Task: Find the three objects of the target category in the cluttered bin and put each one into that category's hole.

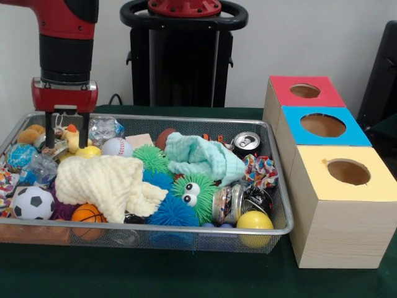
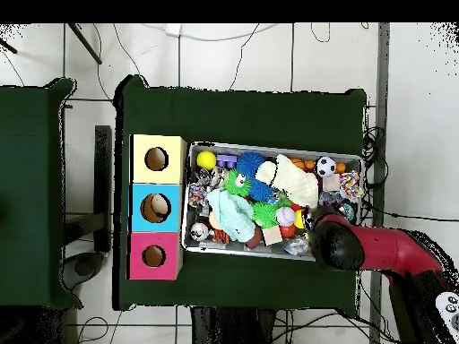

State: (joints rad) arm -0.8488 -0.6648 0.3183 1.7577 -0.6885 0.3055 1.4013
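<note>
The silver wire mesh bin [image 1: 186, 230] is packed with toys, and it also shows in the overhead view [image 2: 269, 146]. My gripper [image 1: 65, 131] hangs open over the bin's far left corner in the front view, its two black fingers [image 1: 49, 129] apart, just above a yellow rubber duck [image 1: 73, 139]. Nothing is in it. In the overhead view the red arm [image 2: 394, 251] covers the gripper. In the bin lie a soccer ball [image 1: 33, 203], a basketball [image 1: 87, 214], a baseball [image 1: 116, 147], a yellow ball [image 1: 254, 221], a cream cloth [image 1: 108, 180] and a mint cloth [image 1: 201, 155].
Three wooden boxes with round holes stand beside the bin: red top [image 1: 282, 93], blue top [image 1: 358, 133], yellow top [image 1: 316, 180]. A green fuzzy toy with eyes [image 1: 193, 194], blue and green spiky balls, a soda can [image 1: 246, 142] and a jar [image 1: 232, 202] crowd the bin.
</note>
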